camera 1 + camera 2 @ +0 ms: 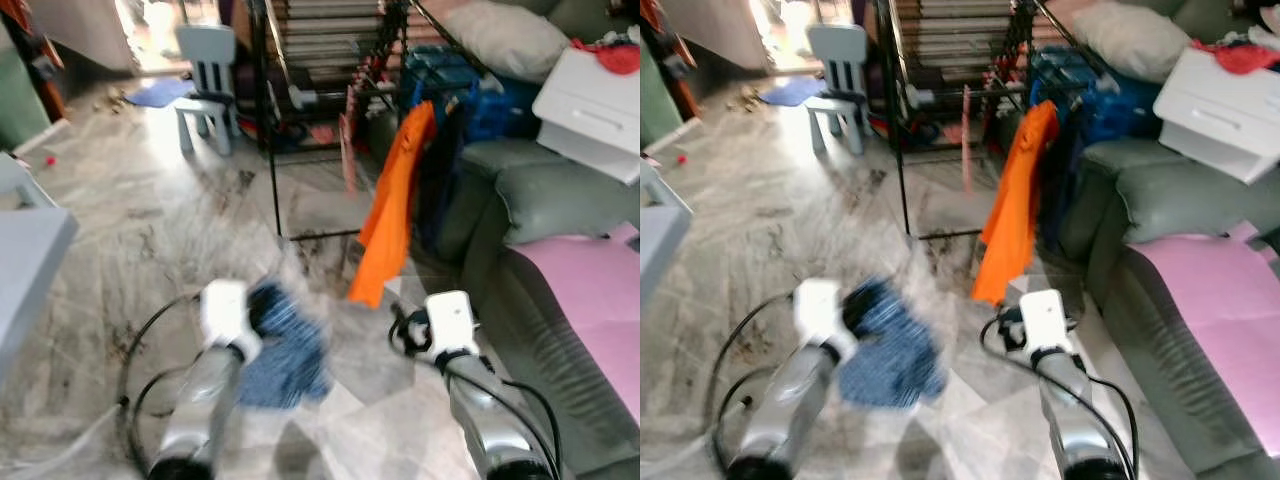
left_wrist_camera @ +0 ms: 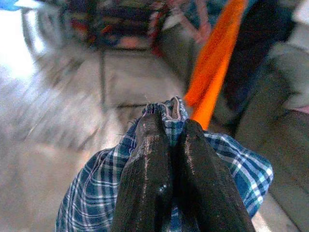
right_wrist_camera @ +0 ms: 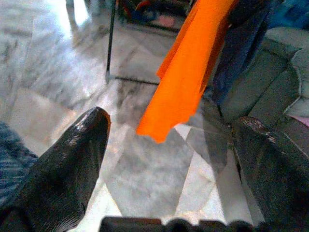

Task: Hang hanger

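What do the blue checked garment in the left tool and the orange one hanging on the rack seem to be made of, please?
The blue checked garment, pinched in the shut left tool, looks like woven cotton: matte, with a fine plaid and soft folds. The orange garment looks like a thin, smooth fabric hanging flat, possibly synthetic; blur leaves that open.

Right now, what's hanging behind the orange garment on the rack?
Behind the orange garment on the black rack hang dark and blue clothes, partly covered by it, so their hangers can't be made out. The left gripper grips a blue plaid cloth.
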### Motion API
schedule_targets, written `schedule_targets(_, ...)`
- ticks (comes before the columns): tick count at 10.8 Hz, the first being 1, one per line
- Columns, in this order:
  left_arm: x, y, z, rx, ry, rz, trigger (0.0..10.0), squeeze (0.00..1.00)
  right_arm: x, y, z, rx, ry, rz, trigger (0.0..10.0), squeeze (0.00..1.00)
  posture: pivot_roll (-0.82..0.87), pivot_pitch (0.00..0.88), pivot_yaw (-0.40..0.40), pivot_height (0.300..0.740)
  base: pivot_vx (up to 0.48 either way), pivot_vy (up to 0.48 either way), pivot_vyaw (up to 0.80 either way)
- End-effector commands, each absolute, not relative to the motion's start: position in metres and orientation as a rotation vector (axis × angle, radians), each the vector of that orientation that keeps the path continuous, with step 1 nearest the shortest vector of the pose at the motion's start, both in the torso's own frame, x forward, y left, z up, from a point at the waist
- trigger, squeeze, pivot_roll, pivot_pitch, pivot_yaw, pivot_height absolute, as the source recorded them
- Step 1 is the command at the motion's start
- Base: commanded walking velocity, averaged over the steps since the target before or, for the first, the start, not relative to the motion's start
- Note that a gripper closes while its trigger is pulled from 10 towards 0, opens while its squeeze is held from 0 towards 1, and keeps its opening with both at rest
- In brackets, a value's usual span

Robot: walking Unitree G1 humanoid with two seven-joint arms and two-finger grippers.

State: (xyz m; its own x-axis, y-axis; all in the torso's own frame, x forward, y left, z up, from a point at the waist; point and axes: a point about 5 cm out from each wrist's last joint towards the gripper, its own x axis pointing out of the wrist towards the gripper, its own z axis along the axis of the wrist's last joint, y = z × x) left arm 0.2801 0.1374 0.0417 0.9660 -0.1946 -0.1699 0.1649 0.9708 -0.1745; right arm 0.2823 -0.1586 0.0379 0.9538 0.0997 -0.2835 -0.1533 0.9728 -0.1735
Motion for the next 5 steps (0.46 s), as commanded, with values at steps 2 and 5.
schedule_targets(2, 0.282, 0.138, 0.048, -0.141, 0.138, -0.151, 10.0, 0.0, 0.29, -0.156, 0.046, -0.214, 0.255, 0.169, 10.0, 0.0, -0.02, 0.008, -0.059, 0.74, 0.0, 0.0, 0.0)
schedule_targets(5, 0.287, 0.146, 0.054, -0.102, 0.104, -0.124, 10.0, 0.0, 0.302, -0.151, 0.063, -0.25, 0.204, 0.232, 10.0, 0.0, -0.01, 0.008, -0.053, 0.74, 0.0, 0.0, 0.0)
